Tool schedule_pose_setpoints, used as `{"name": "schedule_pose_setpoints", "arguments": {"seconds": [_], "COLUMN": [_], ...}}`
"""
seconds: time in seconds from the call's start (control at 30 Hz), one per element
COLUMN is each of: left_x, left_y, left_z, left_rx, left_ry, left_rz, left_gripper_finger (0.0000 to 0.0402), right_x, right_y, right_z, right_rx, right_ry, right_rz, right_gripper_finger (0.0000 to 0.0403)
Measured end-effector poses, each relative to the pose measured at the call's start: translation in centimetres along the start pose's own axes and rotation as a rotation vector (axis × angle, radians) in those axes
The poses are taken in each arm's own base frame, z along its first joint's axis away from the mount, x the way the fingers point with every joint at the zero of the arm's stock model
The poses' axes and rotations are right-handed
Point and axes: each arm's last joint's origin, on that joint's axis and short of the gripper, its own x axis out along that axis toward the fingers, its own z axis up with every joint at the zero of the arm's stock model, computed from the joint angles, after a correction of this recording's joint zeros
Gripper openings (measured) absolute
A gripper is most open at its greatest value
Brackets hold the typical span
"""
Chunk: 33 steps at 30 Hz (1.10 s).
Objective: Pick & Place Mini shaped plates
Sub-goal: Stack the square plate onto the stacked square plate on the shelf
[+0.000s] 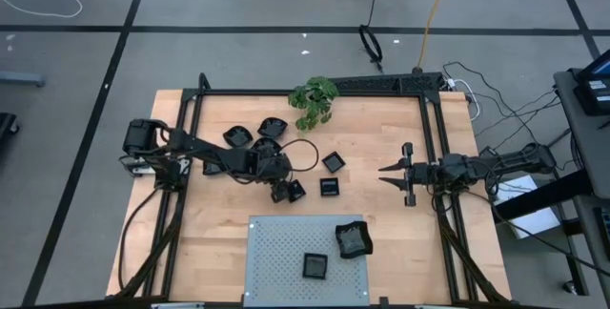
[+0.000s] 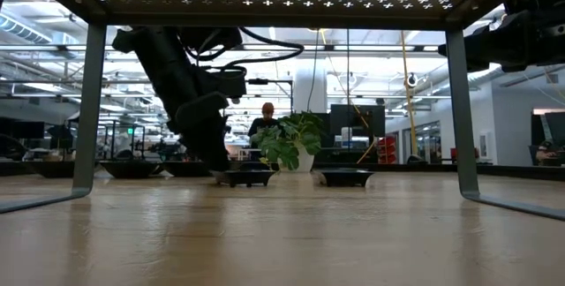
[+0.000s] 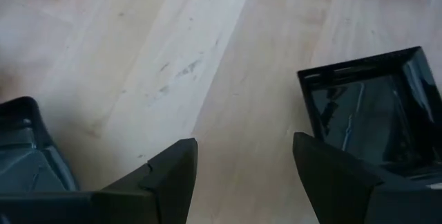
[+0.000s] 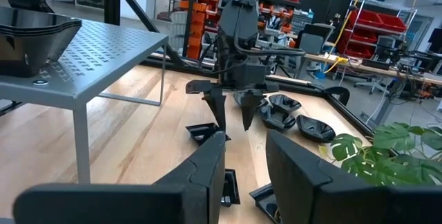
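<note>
plates (image 1: 331, 162): glossy black
tabletop (image 1: 400, 242): pale wood grain
panel (image 1: 276, 252): grey, perforated with dots
plant (image 1: 315, 101): green

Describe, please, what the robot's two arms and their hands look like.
Both arms are dark, nearly black, built of jointed segments. The left arm carries a black cable looping out near its wrist. The right arm has cables trailing from its base off the table. Each hand, left hand and right hand, ends in two matte black wedge-shaped fingers tapering to pointed tips. No markings are visible.
</note>
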Motion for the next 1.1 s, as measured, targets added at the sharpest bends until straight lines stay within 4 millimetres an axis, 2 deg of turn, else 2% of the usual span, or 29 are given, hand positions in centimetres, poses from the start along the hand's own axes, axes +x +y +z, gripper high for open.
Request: {"name": "schedule_pose_setpoints", "arguments": {"seconds": [0.5, 0.7, 1.1], "left_x": [-0.2, -1.1, -1.2], "left_y": [0.1, 0.1, -1.1], "left_z": [0.3, 0.7, 0.3], "left_rx": [-0.001, 0.007, -0.003], "left_ry": [-0.019, -0.038, -0.030], "left_rz": [-0.003, -0.030, -0.076], "left_gripper_finger": [0.0244, 0.0244, 0.0244], "right_x": [0.0, 0.0, 0.0], "right_y": [0.0, 0.0, 0.0], "right_z": [0.0, 0.0, 0.0], "right_rx": [0.000, 0.000, 0.000], "right_ry": [0.000, 0.000, -0.001], "right_rz": [0.000, 0.000, 0.001], "right_gripper_finger": [0.0094, 0.0095, 0.0094]}}
